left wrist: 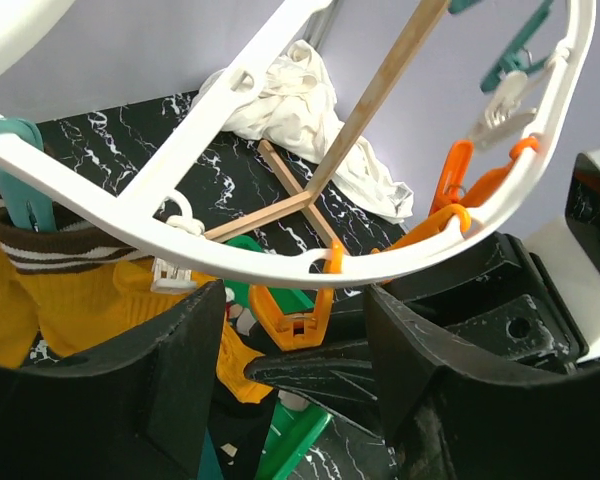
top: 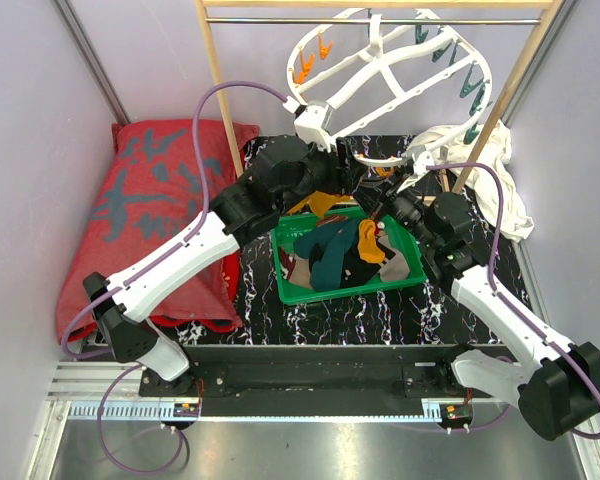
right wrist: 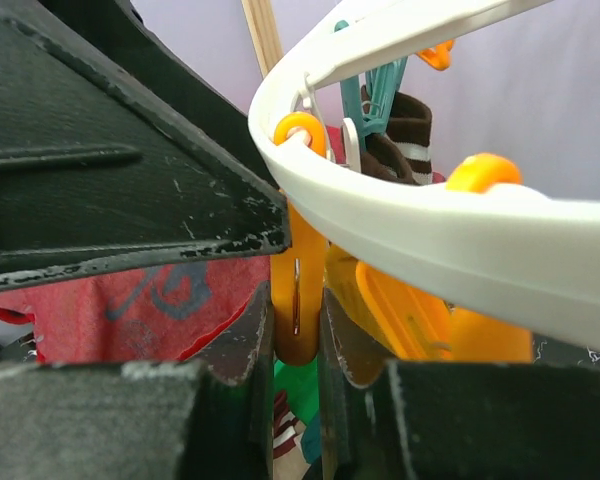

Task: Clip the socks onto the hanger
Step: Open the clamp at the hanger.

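The white oval hanger [top: 380, 70] hangs tilted from the rod at the back. My right gripper [top: 388, 188] is shut on an orange peg [right wrist: 298, 290] under the hanger's rim [right wrist: 430, 230]. My left gripper [left wrist: 295, 295] is open, its jaws wide apart on either side of that same orange peg [left wrist: 295, 315], just below the rim [left wrist: 230, 255]. A mustard sock with a striped cuff [left wrist: 70, 300] hangs beside a teal peg [left wrist: 15, 170], and it also shows in the top view [top: 323, 205]. Several other socks [top: 335, 255] lie in the green basket [top: 310, 292].
A light wooden rack frame [top: 220, 90] stands around the hanger, its leg crossing the left wrist view [left wrist: 380, 90]. A white cloth [top: 500, 170] lies at the back right. A red cloth [top: 150, 200] lies on the left.
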`<action>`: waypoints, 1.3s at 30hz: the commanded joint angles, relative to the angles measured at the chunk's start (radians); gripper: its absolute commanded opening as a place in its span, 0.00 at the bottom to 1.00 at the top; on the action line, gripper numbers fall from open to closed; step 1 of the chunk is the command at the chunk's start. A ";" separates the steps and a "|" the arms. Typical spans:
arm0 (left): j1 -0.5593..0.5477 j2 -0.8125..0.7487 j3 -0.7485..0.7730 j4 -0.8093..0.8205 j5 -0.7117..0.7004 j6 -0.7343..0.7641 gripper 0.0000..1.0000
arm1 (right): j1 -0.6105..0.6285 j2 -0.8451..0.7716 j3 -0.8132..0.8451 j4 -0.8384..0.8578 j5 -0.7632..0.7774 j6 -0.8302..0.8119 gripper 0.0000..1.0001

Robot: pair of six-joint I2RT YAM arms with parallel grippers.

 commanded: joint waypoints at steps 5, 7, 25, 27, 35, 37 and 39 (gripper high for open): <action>0.004 -0.042 -0.054 0.090 -0.038 -0.035 0.61 | 0.013 0.001 0.040 0.057 0.010 -0.018 0.00; 0.004 -0.031 -0.040 0.091 -0.036 -0.036 0.61 | 0.019 0.004 0.042 0.057 0.010 -0.018 0.00; 0.004 0.011 -0.012 0.145 -0.076 -0.050 0.40 | 0.032 0.024 0.026 0.064 0.031 -0.047 0.01; 0.004 0.015 -0.012 0.142 -0.075 -0.049 0.37 | 0.035 0.022 0.026 0.061 0.036 -0.053 0.01; 0.004 0.024 -0.002 0.137 -0.068 -0.047 0.36 | 0.044 0.032 0.034 0.041 0.050 -0.070 0.02; 0.004 0.026 0.000 0.137 -0.067 -0.046 0.37 | 0.047 0.032 0.036 0.038 0.057 -0.075 0.03; 0.004 0.031 0.001 0.136 -0.070 -0.044 0.38 | 0.049 0.035 0.037 0.037 0.059 -0.080 0.03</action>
